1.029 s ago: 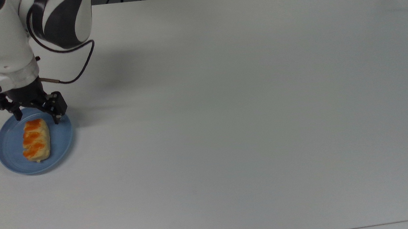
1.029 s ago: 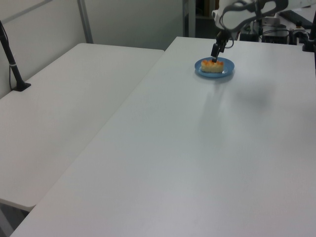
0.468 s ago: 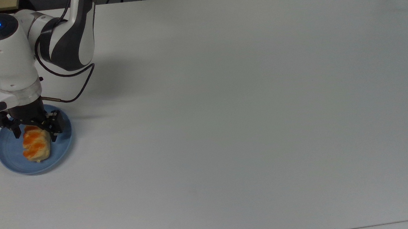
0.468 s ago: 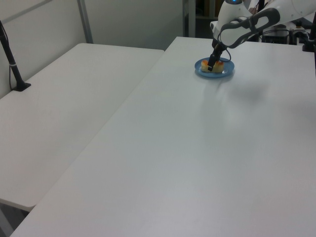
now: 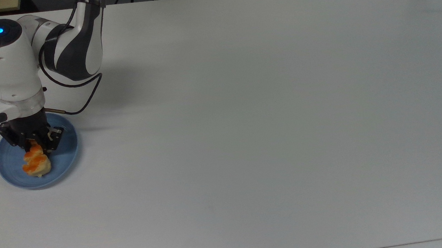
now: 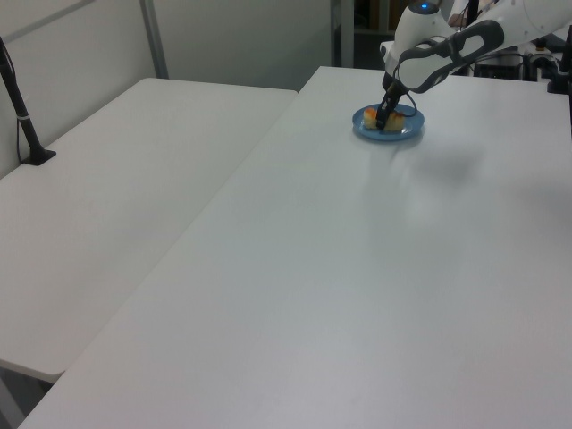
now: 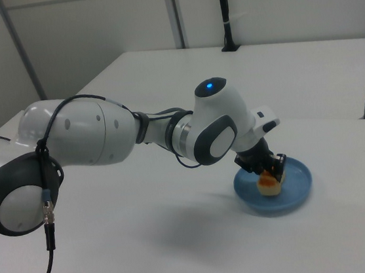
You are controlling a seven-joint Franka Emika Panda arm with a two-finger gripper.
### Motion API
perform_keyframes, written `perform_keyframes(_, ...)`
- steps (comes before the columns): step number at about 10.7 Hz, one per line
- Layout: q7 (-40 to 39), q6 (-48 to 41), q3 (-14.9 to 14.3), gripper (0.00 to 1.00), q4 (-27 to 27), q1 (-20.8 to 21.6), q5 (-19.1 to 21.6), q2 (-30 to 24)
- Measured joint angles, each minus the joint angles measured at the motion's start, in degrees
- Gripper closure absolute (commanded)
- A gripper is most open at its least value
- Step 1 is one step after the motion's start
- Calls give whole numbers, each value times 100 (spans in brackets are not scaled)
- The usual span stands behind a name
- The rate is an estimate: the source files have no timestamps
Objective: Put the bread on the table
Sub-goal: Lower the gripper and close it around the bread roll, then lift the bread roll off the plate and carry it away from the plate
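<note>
The bread (image 5: 35, 164) is on the blue plate (image 5: 65, 152), at the far left of the top view, a bit below the middle. The gripper (image 5: 36, 148) is down around the middle of the bread. Its two fingers look pulled in close and seem to pinch the middle. In the right view the gripper (image 7: 269, 169) sits right on top of the bread (image 7: 269, 183), low in the plate (image 7: 297, 189), at the lower right of the frame. In the left view the plate (image 6: 404, 130) is small, near the top edge.

The bread is not on the table (image 5: 264, 116) yet. It needs to be lifted and set down on the white top.

What could go wrong? The fingers hold only the middle, so the bread could tip or slip out when it goes up. Soft bread could also squash or tear. If a finger rubs the plate, the plate could slide or lift too.
</note>
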Motion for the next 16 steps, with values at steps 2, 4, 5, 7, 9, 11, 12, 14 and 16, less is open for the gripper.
perform_keyframes(2,0,0,0,66,115,-7,1,-55)
perform_keyframes(4,0,-336,63,66,178,49,1,-298)
perform_keyframes(5,7,-603,106,66,179,169,2,-457)
perform_keyframes(7,360,-903,145,64,70,668,8,-685)
perform_keyframes(9,884,-907,145,64,-161,1217,6,-701)
perform_keyframes(11,1275,-907,143,34,-295,1564,-7,-666)
perform_keyframes(12,1437,-907,142,7,-321,1674,-71,-627)
perform_keyframes(14,1547,-907,141,0,-351,1754,-159,-560)
perform_keyframes(16,1547,-907,125,0,-347,1750,-165,-552)
